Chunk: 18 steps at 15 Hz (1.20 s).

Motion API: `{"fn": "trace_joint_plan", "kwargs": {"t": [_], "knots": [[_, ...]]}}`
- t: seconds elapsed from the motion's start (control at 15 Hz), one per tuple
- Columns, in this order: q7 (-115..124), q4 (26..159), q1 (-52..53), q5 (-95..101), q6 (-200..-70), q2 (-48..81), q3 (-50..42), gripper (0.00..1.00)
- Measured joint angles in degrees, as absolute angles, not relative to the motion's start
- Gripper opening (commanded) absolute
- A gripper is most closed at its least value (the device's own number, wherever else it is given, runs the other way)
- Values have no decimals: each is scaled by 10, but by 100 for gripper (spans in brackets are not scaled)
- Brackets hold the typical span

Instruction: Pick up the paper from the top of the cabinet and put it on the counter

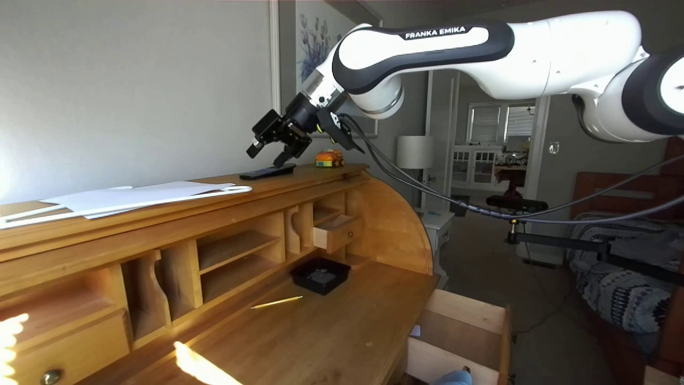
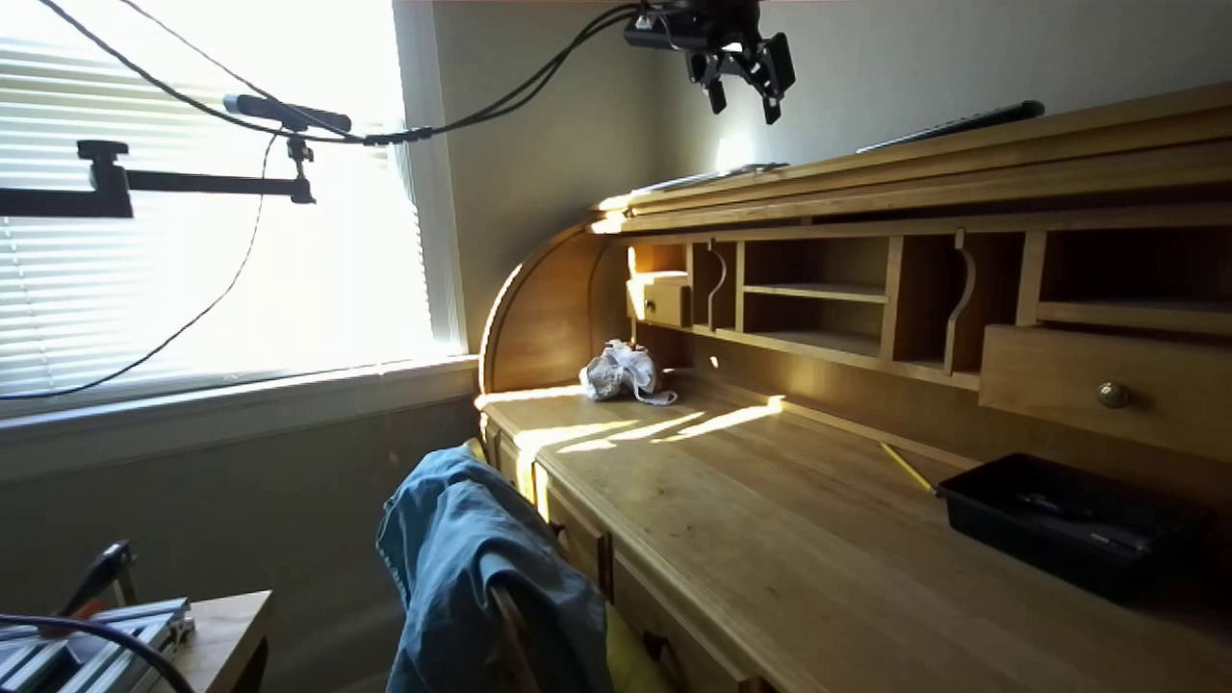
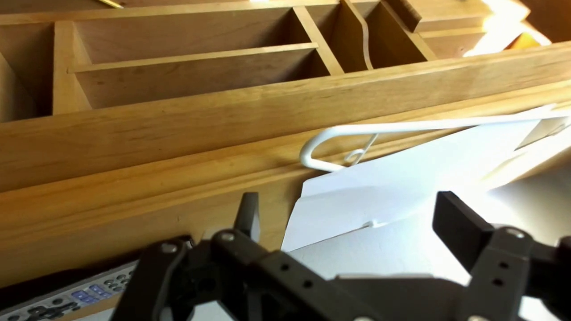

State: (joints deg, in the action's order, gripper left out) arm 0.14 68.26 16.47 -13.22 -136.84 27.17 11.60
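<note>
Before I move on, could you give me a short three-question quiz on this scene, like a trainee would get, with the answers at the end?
1. True or false: the claw is open.
2. Fill in "inside" or "outside": the pencil lies .... the black tray.
3. Which lies on the highest surface of the cabinet: A) the pencil, B) the paper, C) the black tray?

Key: 1. True. 2. Outside. 3. B.
</note>
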Motion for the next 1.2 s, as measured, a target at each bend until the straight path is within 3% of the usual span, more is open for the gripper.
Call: {"fn": "trace_joint_plan", "kwargs": {"t": [1.2], "knots": [[33, 620, 186, -141, -1471, 363, 134, 100]]}}
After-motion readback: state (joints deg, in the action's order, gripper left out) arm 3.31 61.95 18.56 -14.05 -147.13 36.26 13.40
